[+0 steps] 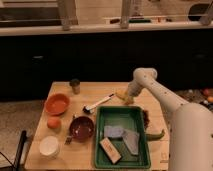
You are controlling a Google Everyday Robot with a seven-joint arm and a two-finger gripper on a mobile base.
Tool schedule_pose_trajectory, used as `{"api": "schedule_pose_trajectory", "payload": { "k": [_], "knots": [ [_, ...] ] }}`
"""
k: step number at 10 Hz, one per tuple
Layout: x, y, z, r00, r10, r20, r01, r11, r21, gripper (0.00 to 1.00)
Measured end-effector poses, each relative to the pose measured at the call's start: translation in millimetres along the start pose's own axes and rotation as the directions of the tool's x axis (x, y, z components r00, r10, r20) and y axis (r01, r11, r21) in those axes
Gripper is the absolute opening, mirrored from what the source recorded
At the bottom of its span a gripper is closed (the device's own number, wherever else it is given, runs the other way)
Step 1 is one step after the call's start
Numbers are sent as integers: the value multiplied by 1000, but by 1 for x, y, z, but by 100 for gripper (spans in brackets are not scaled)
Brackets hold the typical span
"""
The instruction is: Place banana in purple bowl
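Note:
The yellow banana (121, 95) lies on the wooden table (100, 90) just beyond the green tray's far edge. My gripper (128, 96) is right at the banana's right end, low over the table, at the end of the white arm that comes in from the right. The purple bowl (81, 128) sits at the front left of the table, left of the green tray, well apart from the banana and the gripper.
A green tray (123, 136) with sponges and a block fills the front middle. An orange bowl (57, 104), an orange fruit (54, 122), a white bowl (49, 146), a small dark cup (75, 85), a white-handled brush (98, 103) and a green vegetable (156, 134) lie around.

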Motion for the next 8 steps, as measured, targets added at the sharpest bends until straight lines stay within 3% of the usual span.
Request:
{"api": "schedule_pose_trajectory", "payload": {
  "k": [2,4,8],
  "knots": [
    [2,-1,2,1000,6,8,-6,1000,-3,18],
    [6,-2,-1,1000,15,18,-15,1000,1,2],
    [14,-11,-40,997,33,65,-38,997,65,0]
  ]
}}
